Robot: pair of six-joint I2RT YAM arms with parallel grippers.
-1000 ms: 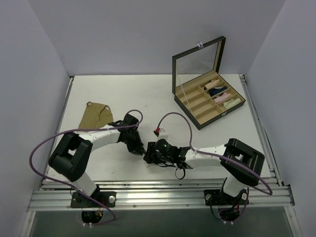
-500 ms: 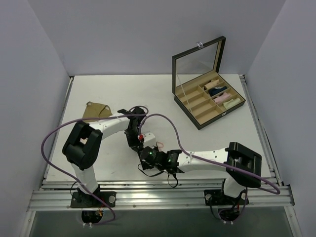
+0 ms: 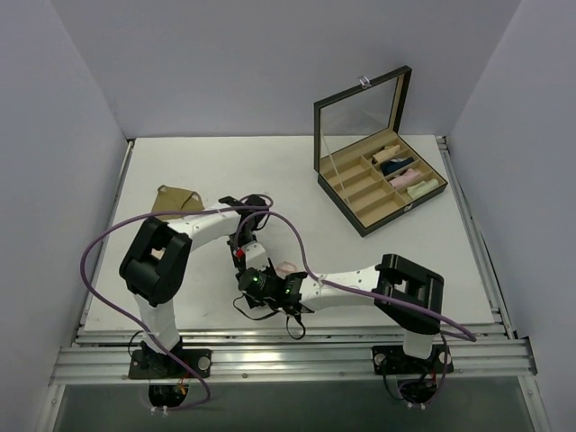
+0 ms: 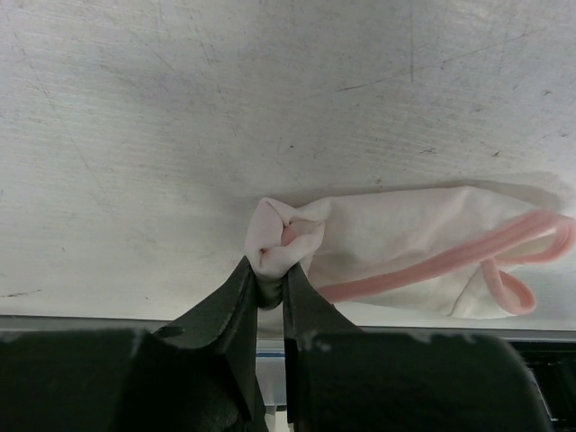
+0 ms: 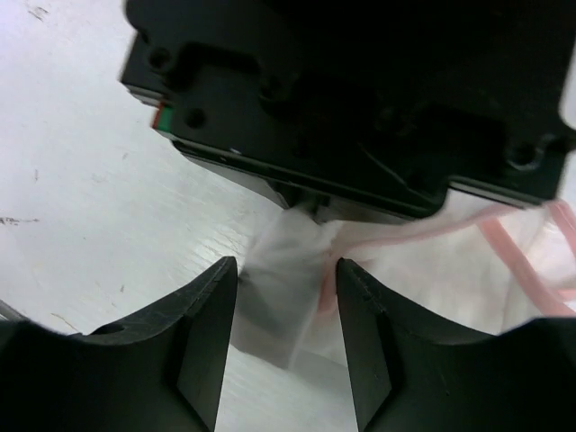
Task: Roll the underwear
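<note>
White underwear point(image 4: 405, 238), pink-edged, lies at the near middle of the table point(image 3: 180, 162), soft, light and limp, likely best held at its thick bunched end, where left gripper point(image 4: 270, 290) pinches it; right gripper point(image 5: 286, 270) jaws apart astride the fold.

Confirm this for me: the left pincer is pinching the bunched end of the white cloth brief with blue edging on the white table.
Wrong on the colour: the edging is pink, not blue. The left wrist view shows the left pincer pinching the bunched end of the white cloth brief with pink edging on the white table.
</note>
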